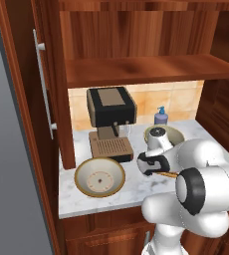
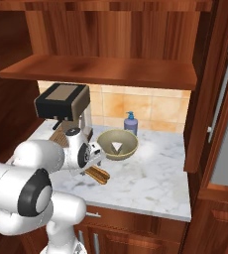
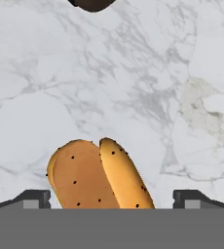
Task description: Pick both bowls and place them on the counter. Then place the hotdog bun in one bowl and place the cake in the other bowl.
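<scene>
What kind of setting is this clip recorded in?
A simulated home kitchen, by the look of it: a marble counter over wooden cabinets, a coffee machine against a tiled backsplash, and a blue soap bottle.

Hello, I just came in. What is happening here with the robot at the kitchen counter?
A white robot arm is working over the marble counter. Its pincer hangs open above the hotdog bun, with one finger on each side; whether it touches the bun cannot be told. The bun lies on the counter, not in a bowl. Both bowls are already on the counter: the wide shallow bowl in front of the coffee machine, the deeper bowl near the blue soap bottle.
</scene>
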### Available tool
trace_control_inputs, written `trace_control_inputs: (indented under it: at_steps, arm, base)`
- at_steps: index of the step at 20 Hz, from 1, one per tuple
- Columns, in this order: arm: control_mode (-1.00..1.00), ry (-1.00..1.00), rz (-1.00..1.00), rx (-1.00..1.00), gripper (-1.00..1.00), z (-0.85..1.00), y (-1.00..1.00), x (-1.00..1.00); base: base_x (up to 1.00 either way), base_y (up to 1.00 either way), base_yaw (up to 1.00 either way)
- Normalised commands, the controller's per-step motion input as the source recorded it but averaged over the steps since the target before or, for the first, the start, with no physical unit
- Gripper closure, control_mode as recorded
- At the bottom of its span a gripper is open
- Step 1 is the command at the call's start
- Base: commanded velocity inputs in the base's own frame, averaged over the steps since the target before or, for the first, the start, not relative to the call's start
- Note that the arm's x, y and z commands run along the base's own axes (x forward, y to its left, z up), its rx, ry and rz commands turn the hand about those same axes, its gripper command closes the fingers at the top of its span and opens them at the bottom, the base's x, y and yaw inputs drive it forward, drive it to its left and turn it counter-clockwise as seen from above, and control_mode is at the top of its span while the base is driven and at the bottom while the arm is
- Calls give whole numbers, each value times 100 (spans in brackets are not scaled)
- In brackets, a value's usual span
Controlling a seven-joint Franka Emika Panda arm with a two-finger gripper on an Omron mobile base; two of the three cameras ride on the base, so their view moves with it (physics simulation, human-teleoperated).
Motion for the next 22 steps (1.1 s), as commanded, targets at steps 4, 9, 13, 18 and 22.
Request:
trace_control_inputs:
  at_steps: [4,9,13,18,22]
  arm:
    - [-100,8,0,0,-100,-39,-13,-6]
    - [-100,12,0,0,100,-37,-5,0]
    - [-100,10,0,2,100,-28,-3,-15]
    - [-100,1,0,6,100,3,-1,-41]
    - [-100,-2,0,6,100,34,4,-18]
  base:
    - [0,0,0]
    - [0,0,0]
    - [0,0,0]
    - [0,0,0]
    - [0,0,0]
